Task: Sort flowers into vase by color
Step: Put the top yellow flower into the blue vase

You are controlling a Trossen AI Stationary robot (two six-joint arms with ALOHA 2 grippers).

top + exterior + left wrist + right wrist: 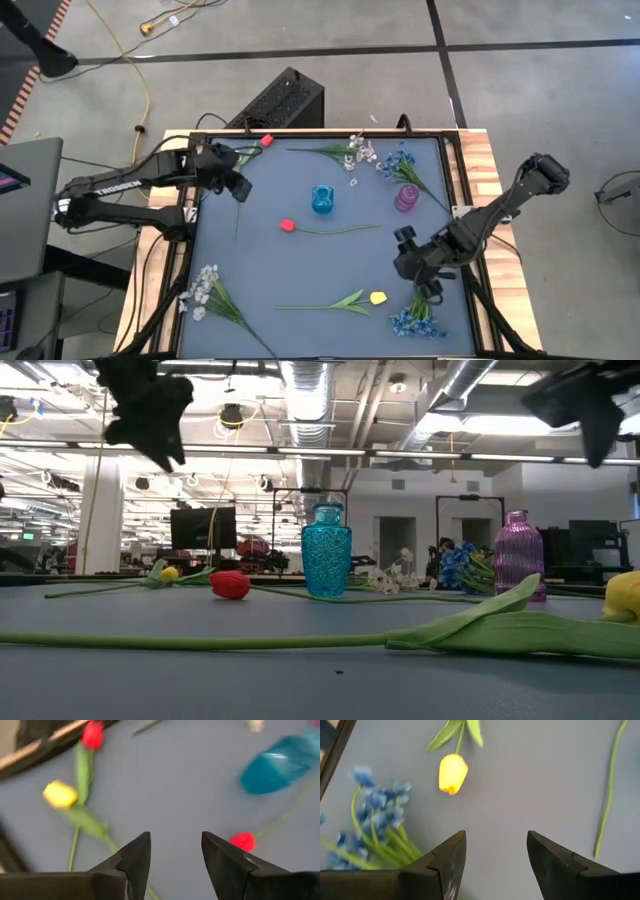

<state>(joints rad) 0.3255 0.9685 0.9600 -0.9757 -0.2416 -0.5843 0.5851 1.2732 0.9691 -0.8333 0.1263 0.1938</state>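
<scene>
You're looking at the right gripper [496, 865] hanging with jaws apart and empty, blue spray [372, 820] lying just beside it, yellow tulip [452, 773] lying ahead with its stem running away, while the left gripper [175, 855], also apart, is sitting far across by the other tulips.

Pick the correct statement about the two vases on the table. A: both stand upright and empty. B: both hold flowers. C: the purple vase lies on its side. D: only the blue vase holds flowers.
A: in the low view the blue vase and the purple vase both stand upright with nothing sticking out of their necks, and the flowers lie on the table.
</scene>
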